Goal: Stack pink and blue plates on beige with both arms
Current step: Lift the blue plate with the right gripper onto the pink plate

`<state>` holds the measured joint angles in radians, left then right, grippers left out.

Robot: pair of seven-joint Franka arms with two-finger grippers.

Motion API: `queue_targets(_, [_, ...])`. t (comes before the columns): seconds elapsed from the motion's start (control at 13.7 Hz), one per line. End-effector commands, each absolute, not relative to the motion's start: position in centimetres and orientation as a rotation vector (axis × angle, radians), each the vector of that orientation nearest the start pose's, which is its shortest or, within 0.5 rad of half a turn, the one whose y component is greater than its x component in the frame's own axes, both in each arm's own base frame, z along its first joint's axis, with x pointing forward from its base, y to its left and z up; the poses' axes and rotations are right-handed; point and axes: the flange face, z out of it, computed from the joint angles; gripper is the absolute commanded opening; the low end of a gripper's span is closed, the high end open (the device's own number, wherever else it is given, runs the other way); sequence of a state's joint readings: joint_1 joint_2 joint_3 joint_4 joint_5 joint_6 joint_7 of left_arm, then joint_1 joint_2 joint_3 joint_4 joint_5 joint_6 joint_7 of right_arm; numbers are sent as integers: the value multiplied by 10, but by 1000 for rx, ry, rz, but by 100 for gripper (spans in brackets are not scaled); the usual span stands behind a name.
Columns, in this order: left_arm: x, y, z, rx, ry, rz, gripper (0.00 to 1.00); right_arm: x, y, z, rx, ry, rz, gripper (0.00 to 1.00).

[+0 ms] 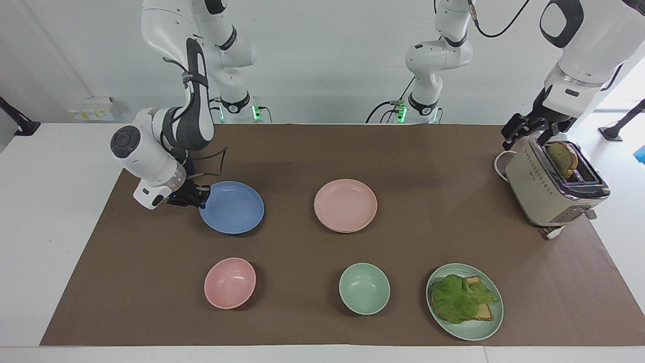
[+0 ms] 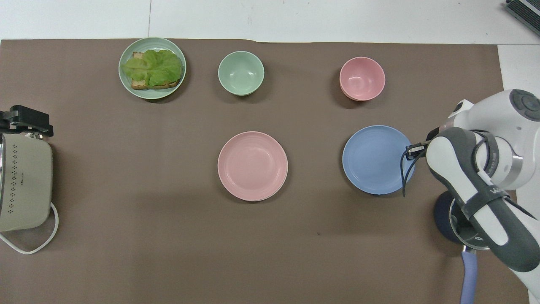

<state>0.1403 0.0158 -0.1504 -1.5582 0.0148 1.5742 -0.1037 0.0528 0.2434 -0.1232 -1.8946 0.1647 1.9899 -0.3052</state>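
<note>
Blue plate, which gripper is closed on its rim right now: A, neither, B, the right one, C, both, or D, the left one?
B: the right gripper is shut on the rim of the blue plate, while the left gripper hangs open over the toaster.
</note>
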Motion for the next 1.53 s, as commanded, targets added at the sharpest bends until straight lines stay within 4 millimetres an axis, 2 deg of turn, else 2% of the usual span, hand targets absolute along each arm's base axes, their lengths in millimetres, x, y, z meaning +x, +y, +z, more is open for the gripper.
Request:
queue_targets(0.0, [557, 5, 624, -3111, -165, 12, 100, 599, -18, 402, -2970, -219, 168, 0])
queue_targets(0.15, [557, 4, 624, -3111, -163, 12, 100, 600, 4, 422, -2975, -196, 148, 0])
queue_targets(0.29, [557, 1, 624, -3112, -153, 12, 100, 601, 35, 437, -2980, -150, 146, 0])
queue_targets(0.36, [557, 0, 624, -3112, -151, 12, 100, 602, 52, 438, -2986, -110, 130, 0])
queue_targets(0.58, [557, 3, 624, -3111, -160, 12, 100, 598, 131, 436, -2998, 13, 85, 0])
queue_targets(0.73, [557, 4, 624, -3111, -163, 12, 100, 590, 175, 435, -2973, 111, 81, 0])
queue_targets(0.95, [557, 2, 624, -3111, -156, 12, 100, 581, 225, 426, -2902, 193, 88, 0])
queue_targets(1.24, [557, 4, 624, -3111, -163, 12, 100, 571, 271, 407, -2855, 220, 93, 0])
queue_targets(1.46, [557, 3, 624, -3111, -158, 12, 100, 568, 291, 387, -2863, 188, 91, 0])
